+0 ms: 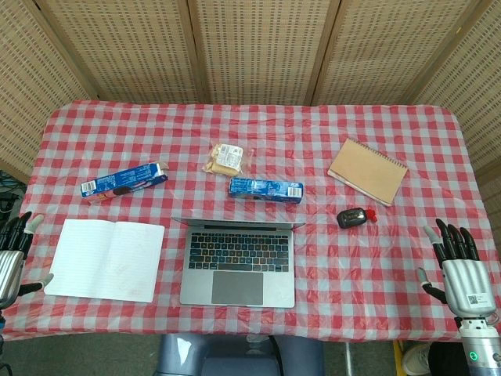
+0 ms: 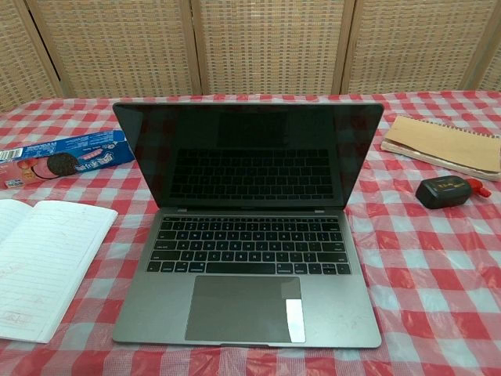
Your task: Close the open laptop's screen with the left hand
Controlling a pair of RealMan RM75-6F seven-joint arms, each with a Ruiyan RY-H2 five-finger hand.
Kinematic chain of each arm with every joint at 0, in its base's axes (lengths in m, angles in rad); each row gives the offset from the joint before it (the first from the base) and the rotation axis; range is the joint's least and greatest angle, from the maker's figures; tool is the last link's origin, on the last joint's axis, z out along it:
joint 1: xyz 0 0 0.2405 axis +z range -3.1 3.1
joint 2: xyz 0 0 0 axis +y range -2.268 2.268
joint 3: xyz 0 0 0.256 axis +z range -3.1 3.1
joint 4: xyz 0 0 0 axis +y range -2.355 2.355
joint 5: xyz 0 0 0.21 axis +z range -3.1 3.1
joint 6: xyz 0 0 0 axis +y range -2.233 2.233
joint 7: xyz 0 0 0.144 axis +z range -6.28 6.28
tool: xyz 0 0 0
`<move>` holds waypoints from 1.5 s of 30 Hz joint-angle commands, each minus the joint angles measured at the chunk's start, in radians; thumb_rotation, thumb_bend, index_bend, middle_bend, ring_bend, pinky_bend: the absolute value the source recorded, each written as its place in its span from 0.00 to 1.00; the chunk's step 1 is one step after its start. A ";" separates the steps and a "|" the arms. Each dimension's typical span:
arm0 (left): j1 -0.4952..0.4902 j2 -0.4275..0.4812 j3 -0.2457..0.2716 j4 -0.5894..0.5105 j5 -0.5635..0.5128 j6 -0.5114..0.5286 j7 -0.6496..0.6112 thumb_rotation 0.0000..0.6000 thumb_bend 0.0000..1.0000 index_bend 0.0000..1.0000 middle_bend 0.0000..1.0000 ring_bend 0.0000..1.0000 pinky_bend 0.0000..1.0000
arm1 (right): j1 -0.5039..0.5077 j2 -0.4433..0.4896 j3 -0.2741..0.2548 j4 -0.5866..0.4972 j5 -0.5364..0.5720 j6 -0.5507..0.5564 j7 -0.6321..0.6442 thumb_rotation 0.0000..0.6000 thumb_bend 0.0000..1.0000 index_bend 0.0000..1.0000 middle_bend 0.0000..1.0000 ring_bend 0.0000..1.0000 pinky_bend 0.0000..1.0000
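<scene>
- Left hand (image 1: 14,254) sits at the left edge of the head view, low, fingers spread, holding nothing; well apart from the laptop (image 1: 238,262).
- Open notebook (image 1: 105,260) lies between the hand and the laptop; best to travel above it, not drag across.
- Laptop is lower centre on the table (image 1: 376,149), its screen (image 2: 248,153) upright and dark in the chest view.
- Judgement: reach behind the screen's top edge and press it forward and down gently.
- Right hand (image 1: 460,266), lower right, is open and idle.

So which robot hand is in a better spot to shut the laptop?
Probably the left robot hand. It hovers open at the table's left edge beside the open notebook, slightly nearer the laptop. The right robot hand, also open, sits farther away at the right edge. Neither touches anything.
</scene>
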 commanded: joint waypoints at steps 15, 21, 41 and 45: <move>0.000 0.003 0.002 -0.007 0.010 0.003 0.009 1.00 0.00 0.00 0.00 0.00 0.00 | 0.000 -0.002 -0.004 0.002 -0.008 0.001 0.005 1.00 0.62 0.00 0.00 0.00 0.00; -0.002 0.002 0.002 -0.005 0.007 -0.003 0.009 1.00 0.00 0.00 0.00 0.00 0.00 | 0.001 -0.003 -0.004 0.003 -0.003 -0.005 0.007 1.00 0.62 0.00 0.00 0.00 0.00; -0.096 0.042 0.013 -0.060 0.139 -0.089 -0.032 1.00 0.55 0.00 0.00 0.00 0.00 | 0.006 -0.002 0.004 0.009 0.019 -0.021 0.032 1.00 0.63 0.00 0.00 0.00 0.00; -0.169 0.100 -0.006 -0.143 0.177 -0.163 -0.084 1.00 0.92 0.00 0.00 0.00 0.00 | 0.006 -0.002 0.005 0.011 0.023 -0.023 0.037 1.00 0.63 0.02 0.00 0.00 0.00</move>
